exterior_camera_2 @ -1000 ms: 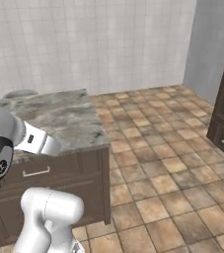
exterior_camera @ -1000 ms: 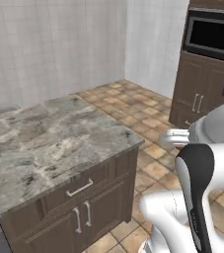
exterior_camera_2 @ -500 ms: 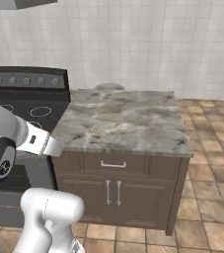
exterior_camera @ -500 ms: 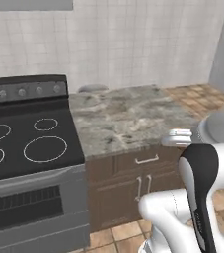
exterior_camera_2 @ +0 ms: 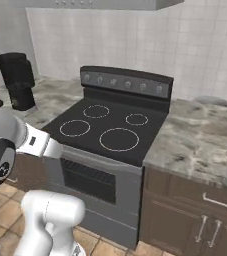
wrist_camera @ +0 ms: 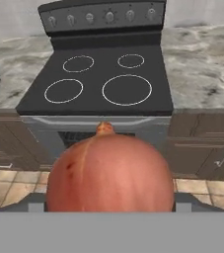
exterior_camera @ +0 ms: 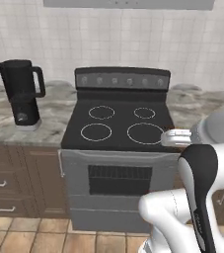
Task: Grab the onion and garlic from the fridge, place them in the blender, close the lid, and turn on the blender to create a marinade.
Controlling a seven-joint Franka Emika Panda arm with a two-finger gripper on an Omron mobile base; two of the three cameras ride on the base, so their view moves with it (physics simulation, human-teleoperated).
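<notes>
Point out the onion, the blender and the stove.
onion [wrist_camera: 109, 174], hand view, middle of its orange-red skin.
blender [exterior_camera: 19, 81], left base view, dark jar above the base.
stove [exterior_camera: 118, 123], left base view, black cooktop between the burner rings.

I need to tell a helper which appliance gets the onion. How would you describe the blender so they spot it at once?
Start at the black stove in the middle of the marble counter. On the counter just left of it stands the blender: a tall black appliance with a dark jar, a side handle facing the stove and a grey-rimmed base, the tallest thing on that counter.
</notes>
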